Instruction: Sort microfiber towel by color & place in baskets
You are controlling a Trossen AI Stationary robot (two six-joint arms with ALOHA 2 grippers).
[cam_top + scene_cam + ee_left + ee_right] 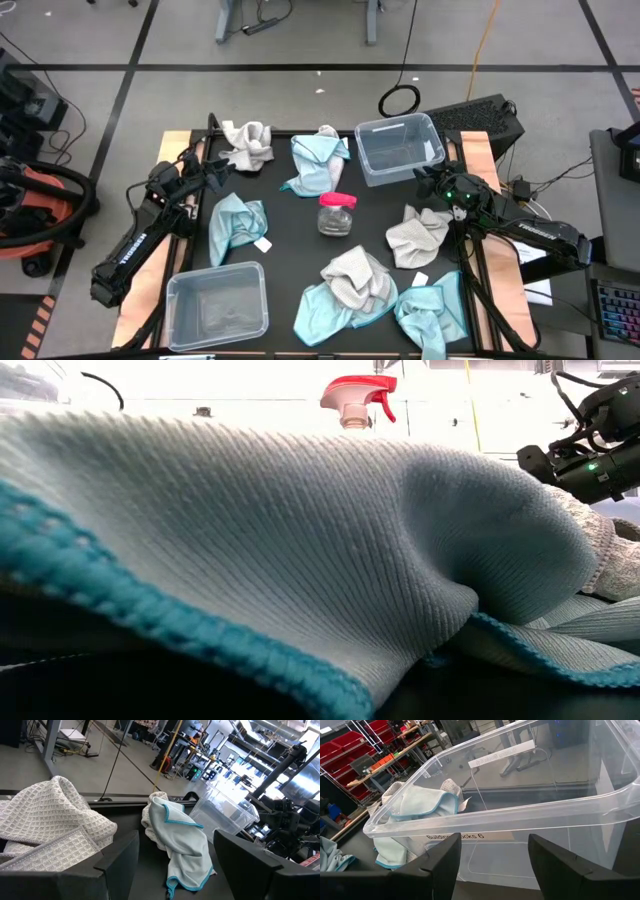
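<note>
Several microfiber towels lie on the black table: a grey waffle one (247, 145) at the far left, light blue ones (320, 160) (237, 225) (432, 310), a grey one (418, 233), and a grey one on top of a blue one (350, 285). One clear basket (400, 148) stands at the far right, the other (217, 303) at the near left. My left gripper (220, 172) is open, just beside the grey waffle towel (50, 820). My right gripper (428, 180) is open and faces the far basket's wall (520, 805).
A small clear spray bottle with a red top (337, 213) stands mid-table. In the low view a blue towel (300, 540) fills the foreground, and the red-topped spray bottle (358, 400) shows beyond it. Bare black table lies between the bottle and the far basket.
</note>
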